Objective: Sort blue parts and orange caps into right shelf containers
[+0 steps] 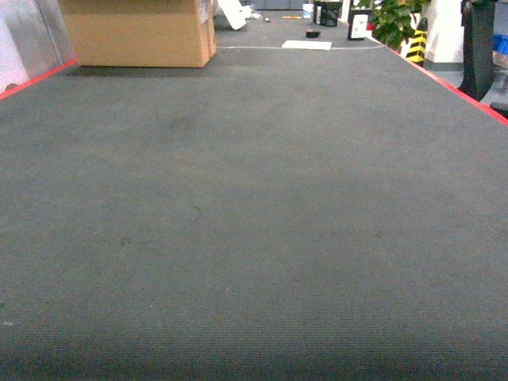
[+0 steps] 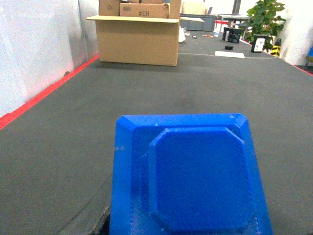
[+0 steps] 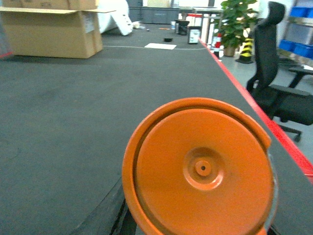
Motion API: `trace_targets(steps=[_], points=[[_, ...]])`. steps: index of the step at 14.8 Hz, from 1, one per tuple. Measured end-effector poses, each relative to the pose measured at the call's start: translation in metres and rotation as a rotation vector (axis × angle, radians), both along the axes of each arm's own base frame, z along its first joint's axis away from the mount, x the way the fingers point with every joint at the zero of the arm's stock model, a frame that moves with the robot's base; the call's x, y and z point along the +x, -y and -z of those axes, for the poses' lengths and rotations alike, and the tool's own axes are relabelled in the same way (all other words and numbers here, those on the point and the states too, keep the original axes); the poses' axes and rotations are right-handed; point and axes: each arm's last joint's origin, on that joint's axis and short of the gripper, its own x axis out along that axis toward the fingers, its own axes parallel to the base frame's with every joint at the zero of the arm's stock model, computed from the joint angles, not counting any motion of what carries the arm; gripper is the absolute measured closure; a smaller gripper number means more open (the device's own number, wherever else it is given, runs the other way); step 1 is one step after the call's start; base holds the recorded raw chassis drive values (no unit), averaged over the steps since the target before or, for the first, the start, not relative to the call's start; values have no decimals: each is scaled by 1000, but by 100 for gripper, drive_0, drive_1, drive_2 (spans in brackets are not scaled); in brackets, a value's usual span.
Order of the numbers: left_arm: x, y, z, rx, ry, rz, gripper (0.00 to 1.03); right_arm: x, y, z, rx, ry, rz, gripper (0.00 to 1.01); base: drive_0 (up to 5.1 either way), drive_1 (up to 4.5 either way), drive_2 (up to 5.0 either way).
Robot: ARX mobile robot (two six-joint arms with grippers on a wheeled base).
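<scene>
A blue part [image 2: 188,176], a squarish block with cut corners and a raised octagonal face, fills the lower left wrist view. It is held above the dark mat, and my left gripper [image 2: 186,227] is shut on it, jaws hidden behind it. An orange cap [image 3: 200,169] faces the right wrist camera end-on, round with a small centre boss. My right gripper [image 3: 195,227] is shut on it, with the jaws mostly covered. Blue crates [image 3: 297,48] sit on a shelf at the far right edge. Neither gripper shows in the head view.
A dark grey mat [image 1: 254,222] with red edge lines [image 1: 444,79] stretches ahead. A large cardboard box [image 1: 139,32] stands at the far left. A black office chair [image 3: 283,93] and a potted plant [image 3: 234,19] stand beyond the right edge. A pale wall panel [image 2: 34,49] runs along the left.
</scene>
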Motion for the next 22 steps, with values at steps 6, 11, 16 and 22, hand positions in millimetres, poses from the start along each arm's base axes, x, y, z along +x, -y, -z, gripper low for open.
trace_targets(steps=[6, 11, 16, 22], points=[[-13, 2, 16, -1, 4, 27, 59, -10, 11, 17, 5, -4, -6, 58, 0, 0, 0], [-12, 2, 31, -1, -17, 27, 59, -16, 11, 26, 8, 7, -6, 58, 0, 0, 0], [-13, 2, 29, -1, 2, 27, 59, -26, 11, 28, 8, 10, -6, 58, 0, 0, 0], [-13, 2, 29, -1, 2, 27, 59, -26, 11, 28, 8, 6, -6, 58, 0, 0, 0]])
